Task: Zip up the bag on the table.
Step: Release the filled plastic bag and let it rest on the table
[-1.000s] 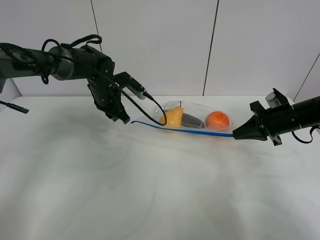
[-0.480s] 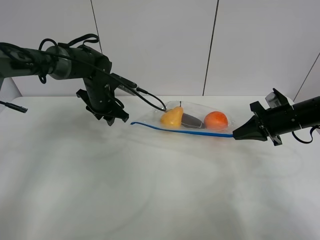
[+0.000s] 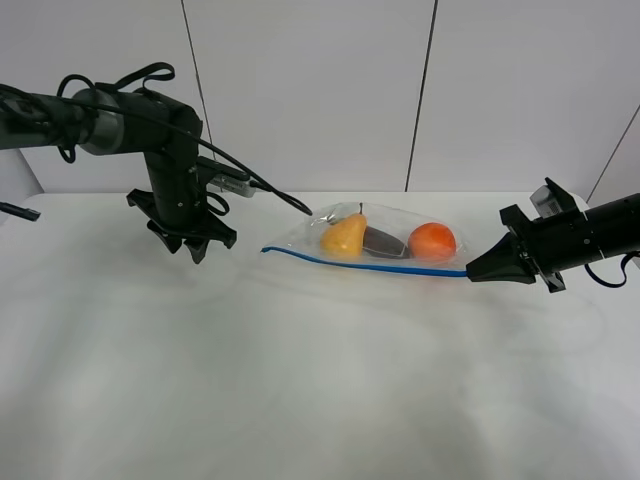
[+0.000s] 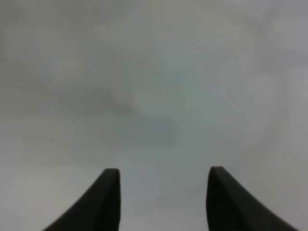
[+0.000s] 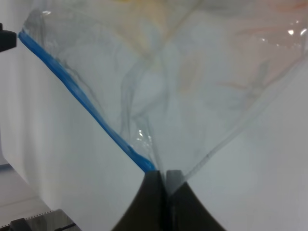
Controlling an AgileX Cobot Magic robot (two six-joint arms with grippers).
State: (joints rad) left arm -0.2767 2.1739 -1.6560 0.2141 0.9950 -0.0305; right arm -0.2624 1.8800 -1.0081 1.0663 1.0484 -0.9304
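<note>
My left gripper (image 3: 205, 247) hangs from a bent arm at centre left, jaws spread and empty over the table (image 3: 300, 380). My right gripper (image 3: 472, 275) reaches in level from the right edge, pinching the zipper-end corner of the bag (image 3: 385, 238), which sits mid-frame.

Exterior high: raised, front of table (image 3: 300, 380), facing wall (image 3: 300, 100), wide. Left wrist: near, looks onto table surface. Right wrist: very close on bag (image 5: 192, 86) corner; bag shared with exterior.

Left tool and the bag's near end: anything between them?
Only bare table between the left tool and the bag, in the exterior high view; the arm's cable runs above.
</note>
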